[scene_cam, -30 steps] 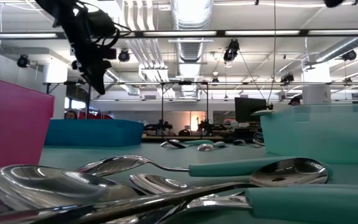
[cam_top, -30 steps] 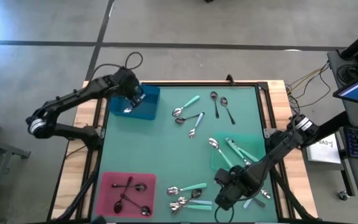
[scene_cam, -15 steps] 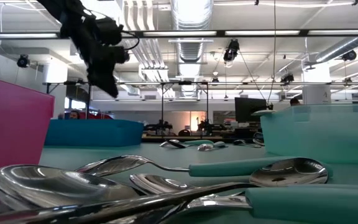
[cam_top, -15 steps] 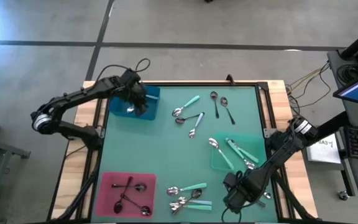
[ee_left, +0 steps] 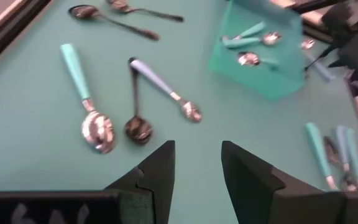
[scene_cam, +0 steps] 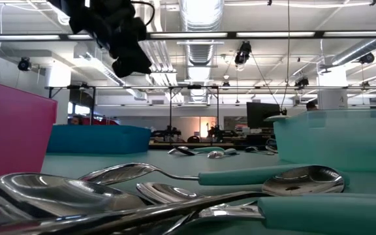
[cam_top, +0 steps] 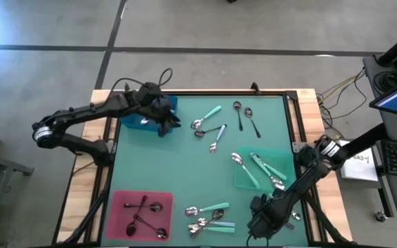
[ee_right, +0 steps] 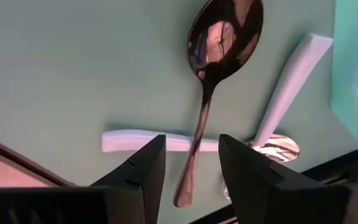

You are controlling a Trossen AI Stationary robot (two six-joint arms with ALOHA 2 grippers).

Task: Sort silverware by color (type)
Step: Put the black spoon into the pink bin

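Green mat covers the table [cam_top: 185, 172] in the high view: the left gripper [cam_top: 167, 122] hangs at the blue tray [cam_top: 131, 124] edge, the right gripper [cam_top: 259, 222] is low beside the green tray [cam_top: 243, 180], and spoons [cam_top: 212, 125] lie scattered — some in the pink tray [cam_top: 119, 207]. Low view: spoons in front. Left wrist view: its fingers [ee_left: 160, 171] stand apart, empty. Right wrist view: fingers [ee_right: 145, 168] apart — an all-silver spoon [ee_right: 219, 43] lies between them, not gripped.
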